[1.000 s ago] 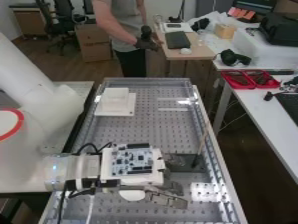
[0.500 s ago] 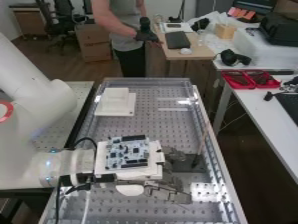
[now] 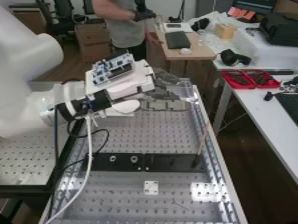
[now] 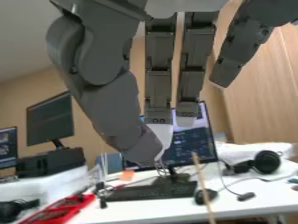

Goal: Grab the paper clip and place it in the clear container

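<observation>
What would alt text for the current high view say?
A dark grey robot hand on a white arm at left hangs above the far part of a perforated metal bench. Nearer, black plates lie across the bench, with a thin stick rising near their right end.

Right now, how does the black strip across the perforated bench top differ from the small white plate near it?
Colour: the strip is black, the plate white.
Shape: the strip is long and narrow, the plate small and squarish.
Fittings: the strip carries two round ones toward its left end in the high view; the plate has none like them.
Shared: both lie flat on the bench top.
</observation>
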Controlling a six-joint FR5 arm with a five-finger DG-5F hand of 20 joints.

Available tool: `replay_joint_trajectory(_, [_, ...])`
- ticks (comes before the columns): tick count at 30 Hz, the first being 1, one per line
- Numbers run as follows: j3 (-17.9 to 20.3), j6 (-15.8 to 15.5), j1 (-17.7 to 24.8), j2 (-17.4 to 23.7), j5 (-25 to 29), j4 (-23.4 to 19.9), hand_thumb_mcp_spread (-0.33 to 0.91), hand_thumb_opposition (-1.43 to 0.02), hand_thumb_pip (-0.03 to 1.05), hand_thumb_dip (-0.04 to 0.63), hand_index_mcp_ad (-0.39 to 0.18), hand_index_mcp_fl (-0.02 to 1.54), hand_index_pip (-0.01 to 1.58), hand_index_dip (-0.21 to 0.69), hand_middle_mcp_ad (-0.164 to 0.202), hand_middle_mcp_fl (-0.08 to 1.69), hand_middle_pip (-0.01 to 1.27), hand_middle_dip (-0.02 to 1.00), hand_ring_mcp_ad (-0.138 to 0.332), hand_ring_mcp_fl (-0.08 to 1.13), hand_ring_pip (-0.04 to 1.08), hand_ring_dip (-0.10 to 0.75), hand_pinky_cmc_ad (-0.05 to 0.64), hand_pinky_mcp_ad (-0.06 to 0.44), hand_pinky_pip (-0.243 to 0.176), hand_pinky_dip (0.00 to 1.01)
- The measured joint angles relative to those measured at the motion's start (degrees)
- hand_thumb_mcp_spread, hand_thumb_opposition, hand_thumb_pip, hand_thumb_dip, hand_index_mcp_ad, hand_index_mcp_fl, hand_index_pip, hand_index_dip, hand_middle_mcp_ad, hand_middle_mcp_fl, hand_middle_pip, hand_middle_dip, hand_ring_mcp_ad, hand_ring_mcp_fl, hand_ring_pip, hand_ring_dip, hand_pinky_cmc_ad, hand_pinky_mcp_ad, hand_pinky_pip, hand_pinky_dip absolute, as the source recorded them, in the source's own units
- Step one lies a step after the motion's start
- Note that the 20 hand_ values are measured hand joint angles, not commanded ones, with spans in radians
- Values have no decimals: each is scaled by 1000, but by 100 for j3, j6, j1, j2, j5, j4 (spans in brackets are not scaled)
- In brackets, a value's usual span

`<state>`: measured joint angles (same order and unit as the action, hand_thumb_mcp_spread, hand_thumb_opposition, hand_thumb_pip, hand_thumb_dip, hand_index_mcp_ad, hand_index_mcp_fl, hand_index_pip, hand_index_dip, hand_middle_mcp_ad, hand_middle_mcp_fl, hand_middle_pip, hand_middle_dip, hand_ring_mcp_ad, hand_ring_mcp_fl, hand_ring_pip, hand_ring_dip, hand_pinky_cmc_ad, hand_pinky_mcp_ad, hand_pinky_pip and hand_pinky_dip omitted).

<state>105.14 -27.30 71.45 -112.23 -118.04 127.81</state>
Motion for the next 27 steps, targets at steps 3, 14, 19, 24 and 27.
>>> replay_joint_trajectory(3, [192,68,304,216,106,-116,703,-1086,656,300,-202,443,531,-126,3,880,827,733,49,691,99,515,476,264,99,195])
replay_joint_trajectory(14, [531,135,1544,613,755,-169,703,-1086,656,300,-201,443,531,-126,7,880,827,733,51,695,99,515,476,262,99,195])
replay_joint_trajectory(19, [504,141,2028,584,1110,-102,703,-1087,656,300,-201,443,531,-126,7,880,827,733,51,688,112,515,476,265,99,195])
replay_joint_trajectory(24, [391,175,2415,410,1523,-78,703,-1087,656,300,-201,443,531,-126,3,876,827,733,51,688,108,515,476,265,99,195])
replay_joint_trajectory(27, [260,256,2623,199,1845,-82,703,-1087,656,300,-201,442,515,-126,3,876,824,733,51,688,112,515,476,265,99,195])
